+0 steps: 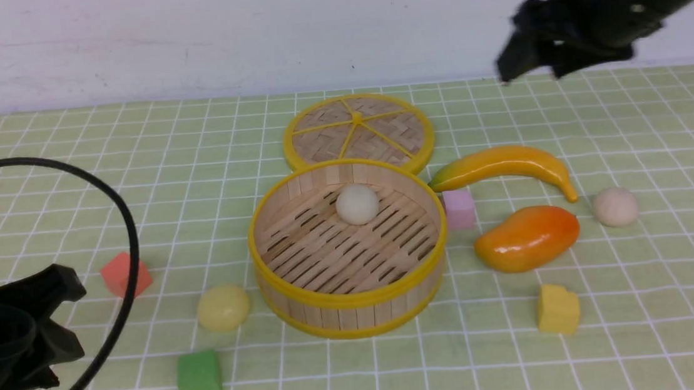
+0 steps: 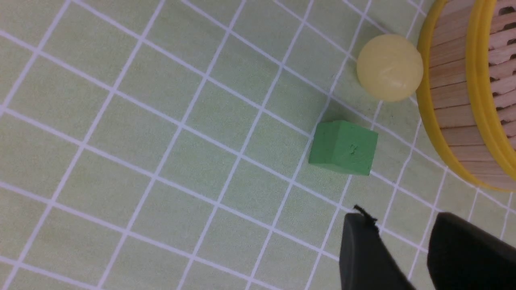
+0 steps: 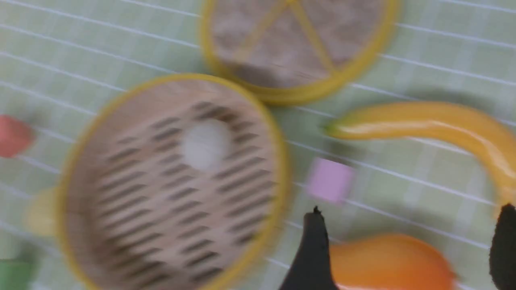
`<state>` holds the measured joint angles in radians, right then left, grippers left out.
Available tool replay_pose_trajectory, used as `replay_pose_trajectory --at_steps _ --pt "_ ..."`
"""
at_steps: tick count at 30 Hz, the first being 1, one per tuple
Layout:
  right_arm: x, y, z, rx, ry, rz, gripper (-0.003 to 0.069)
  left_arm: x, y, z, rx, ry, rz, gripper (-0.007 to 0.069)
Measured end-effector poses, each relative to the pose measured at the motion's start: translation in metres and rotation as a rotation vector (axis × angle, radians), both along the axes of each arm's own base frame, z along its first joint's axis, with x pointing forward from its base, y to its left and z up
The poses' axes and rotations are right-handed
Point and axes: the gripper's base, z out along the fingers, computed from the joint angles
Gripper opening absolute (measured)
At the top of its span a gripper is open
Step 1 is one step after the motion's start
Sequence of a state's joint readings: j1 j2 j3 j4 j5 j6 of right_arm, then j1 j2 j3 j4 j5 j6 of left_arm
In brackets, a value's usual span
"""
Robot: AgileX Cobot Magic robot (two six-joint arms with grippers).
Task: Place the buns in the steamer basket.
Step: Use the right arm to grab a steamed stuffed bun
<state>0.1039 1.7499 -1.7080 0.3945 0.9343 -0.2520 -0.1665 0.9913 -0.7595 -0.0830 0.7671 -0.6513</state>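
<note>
Right gripper (image 1: 530, 67) hangs raised over the far right of the green checked surface (image 1: 659, 318), its jaws spread wide and holding nothing. Left gripper (image 2: 401, 219) hovers well above the table at the near left, jaws parted and empty. One off-white round dough bun (image 1: 357, 204) lies inside the round bamboo steamer basket (image 1: 345, 313). A pale yellow bun (image 1: 223, 307) sits just beside the basket's left wall. A beige bun (image 1: 615, 206) lies to the right, beyond a glossy orange mango (image 1: 527, 239).
</note>
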Motion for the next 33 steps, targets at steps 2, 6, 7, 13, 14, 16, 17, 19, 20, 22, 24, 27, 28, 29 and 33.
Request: replay_pose_trajectory --at_steps 2,6,7,13,14,16,17,19,20,22,24,27,28,29,33 --pt "0.001 -0.019 -0.010 -0.021 0.018 -0.051 0.0540 0.000 0.000 0.000 0.003 -0.005 0.000 0.0238" --pt "0.013 -0.048 -0.042 -0.013 0.084 -0.168 0.0540 0.001 0.001 0.000 0.018 -0.012 -0.002 0.0238" --pt "0.015 -0.050 -0.046 -0.011 0.094 -0.178 0.0540 0.001 0.001 0.000 0.018 -0.012 -0.002 0.0238" --pt "0.039 -0.058 -0.107 -0.039 0.216 -0.194 0.0540 0.001 0.002 0.001 0.033 -0.019 -0.004 0.0238" --pt "0.045 -0.060 -0.123 -0.078 0.232 -0.181 0.0540 0.001 0.002 0.001 0.034 -0.019 -0.004 0.0238" --pt "0.049 -0.064 -0.138 -0.128 0.252 -0.171 0.0538 0.001 0.002 0.001 0.034 -0.019 -0.004 0.0238" --pt "0.051 -0.066 -0.145 -0.163 0.257 -0.167 0.0533 0.001 0.002 0.001 0.034 -0.019 -0.004 0.0238" --pt "0.053 -0.070 -0.157 -0.213 0.273 -0.160 0.0518 0.001 0.002 0.001 0.035 -0.019 -0.005 0.0238" --pt "0.054 -0.071 -0.159 -0.226 0.277 -0.161 0.0510 0.001 0.002 0.001 0.035 -0.019 -0.005 0.0238" --pt "0.055 -0.073 -0.162 -0.236 0.280 -0.170 0.0487 0.001 0.002 0.001 0.035 -0.019 -0.005 0.0238" --pt "0.057 -0.073 -0.163 -0.235 0.265 -0.182 0.0456 0.001 0.002 0.001 0.035 -0.019 -0.005 0.0238" --pt "0.059 -0.074 -0.163 -0.236 0.243 -0.190 0.0402 0.001 0.002 0.001 0.035 -0.019 -0.005 0.0238" --pt "0.059 -0.074 -0.163 -0.236 0.239 -0.191 0.0383 0.001 0.002 0.001 0.035 -0.019 -0.005 0.0238" --pt "0.059 -0.074 -0.163 -0.236 0.238 -0.192 0.0383 0.001 0.002 0.001 0.035 -0.019 -0.005 0.0238" --pt "0.061 -0.074 -0.162 -0.237 0.218 -0.196 0.0300 0.001 0.002 0.001 0.035 -0.019 -0.005 0.0238"
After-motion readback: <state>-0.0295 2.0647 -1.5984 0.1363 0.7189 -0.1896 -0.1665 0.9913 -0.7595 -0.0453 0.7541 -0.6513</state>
